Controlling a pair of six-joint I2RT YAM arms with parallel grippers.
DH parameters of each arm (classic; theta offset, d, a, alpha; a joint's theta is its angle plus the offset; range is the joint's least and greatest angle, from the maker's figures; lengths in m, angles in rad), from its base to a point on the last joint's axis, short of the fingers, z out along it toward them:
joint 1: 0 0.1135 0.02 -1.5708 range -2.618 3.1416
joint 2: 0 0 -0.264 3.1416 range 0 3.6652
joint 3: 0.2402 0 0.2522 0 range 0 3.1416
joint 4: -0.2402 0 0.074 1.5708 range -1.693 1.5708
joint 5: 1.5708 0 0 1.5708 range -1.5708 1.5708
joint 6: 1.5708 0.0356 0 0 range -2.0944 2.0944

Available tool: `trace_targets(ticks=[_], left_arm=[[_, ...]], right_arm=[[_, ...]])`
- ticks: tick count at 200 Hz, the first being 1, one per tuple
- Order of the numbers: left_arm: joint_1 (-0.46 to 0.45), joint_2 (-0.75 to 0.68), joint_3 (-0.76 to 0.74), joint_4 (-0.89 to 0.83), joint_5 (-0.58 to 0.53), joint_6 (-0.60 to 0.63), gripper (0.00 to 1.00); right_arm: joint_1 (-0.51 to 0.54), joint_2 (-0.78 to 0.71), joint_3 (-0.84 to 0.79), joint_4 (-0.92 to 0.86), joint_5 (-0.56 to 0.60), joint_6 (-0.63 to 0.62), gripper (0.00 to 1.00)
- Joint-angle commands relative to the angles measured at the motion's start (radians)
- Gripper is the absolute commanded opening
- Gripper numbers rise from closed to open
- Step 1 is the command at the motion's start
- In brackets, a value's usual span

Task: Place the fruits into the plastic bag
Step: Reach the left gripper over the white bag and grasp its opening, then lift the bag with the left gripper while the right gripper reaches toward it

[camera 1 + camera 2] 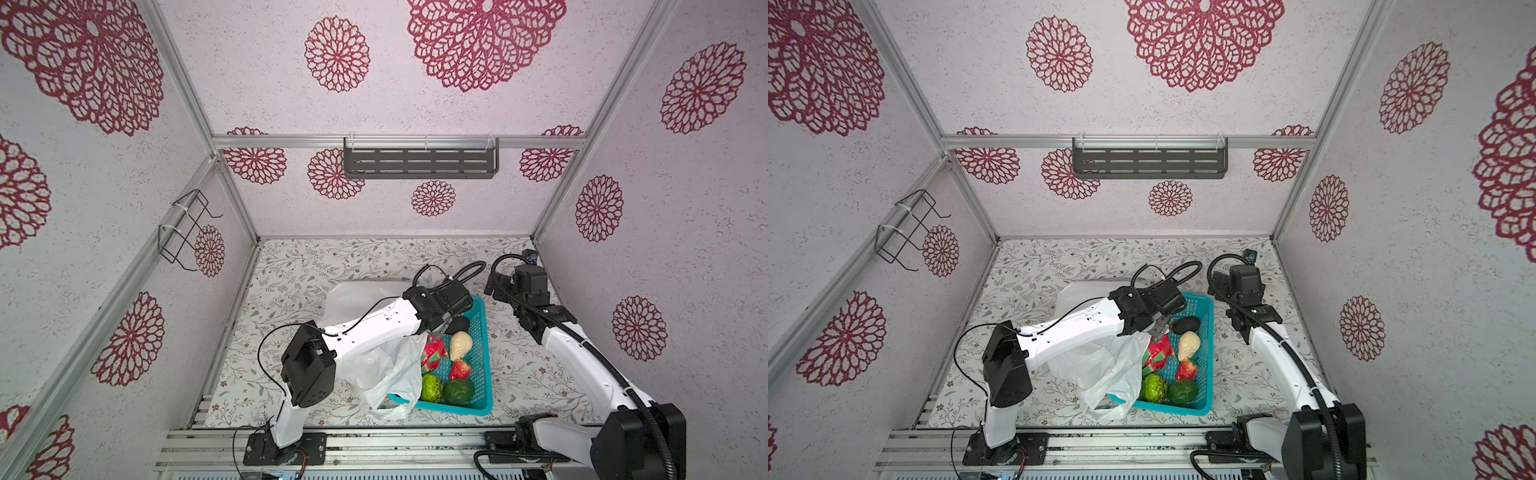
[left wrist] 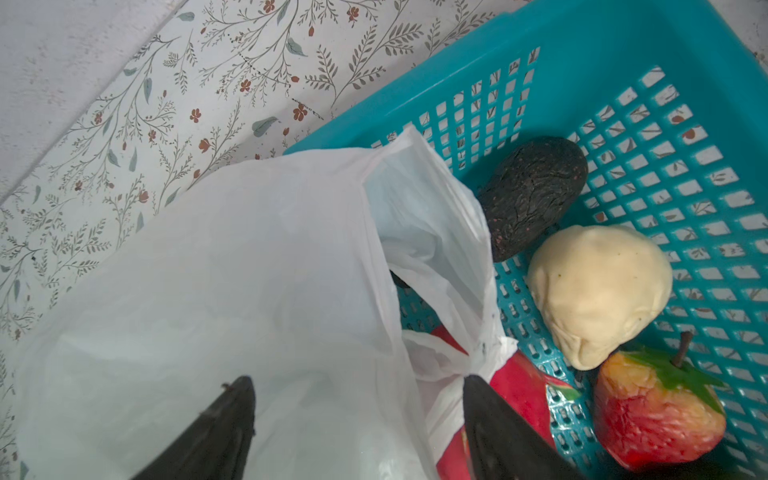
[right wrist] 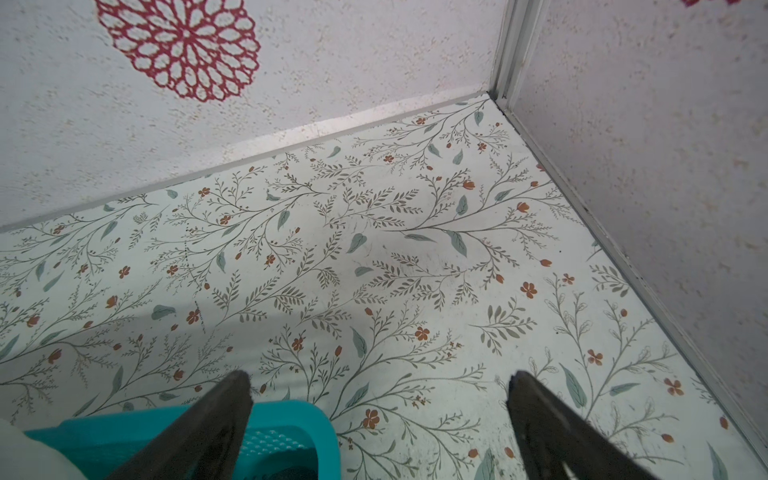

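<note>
- Plastic crowds your left gripper [image 2: 357, 382]: its jaws stand wide apart with a fold of the plastic bag [image 2: 249, 270] between them, and they clamp nothing.
- Your right gripper [image 3: 380, 374] hangs spread wide and empty over the bare table [image 3: 374, 249], beside the far corner of the teal basket [image 3: 291, 415].
- The plastic bag lies on the table left of the teal basket; its edge spills over the basket's left rim and partly covers the dragon fruit [image 1: 434, 353].
- Six fruits you can see lie in the teal basket: dragon fruit, black fruit [image 1: 459, 323], beige pear [image 1: 461, 345], strawberry [image 1: 460, 369], bumpy green fruit [image 1: 432, 387], dark green fruit [image 1: 458, 390].
</note>
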Motion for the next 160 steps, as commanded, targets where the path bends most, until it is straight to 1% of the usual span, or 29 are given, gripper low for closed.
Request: trace_targets(ticks=[1, 30, 41, 52, 66, 77, 89, 106, 112, 117, 119, 137, 160], left_arm=[[0.028, 0.029, 0.002, -0.021, 0.021, -0.016, 0.80], [0.029, 0.040, -0.010, -0.014, 0.031, -0.008, 0.80], [0.031, 0.046, -0.012, -0.018, 0.028, -0.012, 0.78], [0.031, 0.054, -0.010, -0.028, 0.016, -0.017, 0.73], [0.032, 0.062, -0.009, -0.043, 0.001, -0.030, 0.61], [0.034, 0.063, -0.011, -0.048, -0.007, -0.040, 0.44], [0.041, 0.053, -0.022, -0.039, -0.006, -0.050, 0.30], [0.065, 0.013, -0.042, -0.011, 0.015, -0.061, 0.15], [0.081, -0.010, -0.051, 0.006, 0.038, -0.065, 0.09], [0.097, -0.027, -0.060, 0.025, 0.065, -0.063, 0.02], [0.104, -0.058, -0.064, 0.034, 0.078, -0.063, 0.00], [0.189, -0.171, -0.111, 0.105, 0.213, -0.076, 0.00], [0.304, -0.306, -0.187, 0.202, 0.407, -0.098, 0.00]], right_arm=[[-0.003, -0.010, -0.001, 0.024, -0.008, -0.013, 0.99], [-0.002, -0.014, -0.005, 0.024, -0.011, -0.014, 0.99], [-0.003, -0.013, -0.008, 0.024, -0.013, -0.012, 0.99], [-0.002, -0.011, -0.007, 0.022, -0.017, -0.012, 0.99], [-0.002, -0.008, -0.005, 0.021, -0.025, -0.011, 0.99], [-0.002, -0.004, -0.002, 0.019, -0.032, -0.011, 0.99], [-0.002, 0.000, 0.002, 0.016, -0.040, -0.008, 0.99], [-0.003, 0.004, 0.004, 0.016, -0.049, -0.006, 0.99], [-0.002, 0.005, 0.003, 0.016, -0.052, -0.003, 0.99], [-0.001, 0.004, 0.001, 0.016, -0.056, -0.002, 0.98], [-0.001, 0.004, 0.001, 0.017, -0.058, -0.002, 0.98], [0.008, 0.000, 0.001, 0.025, -0.107, -0.007, 0.97], [0.038, 0.007, 0.008, 0.047, -0.224, 0.006, 0.94]])
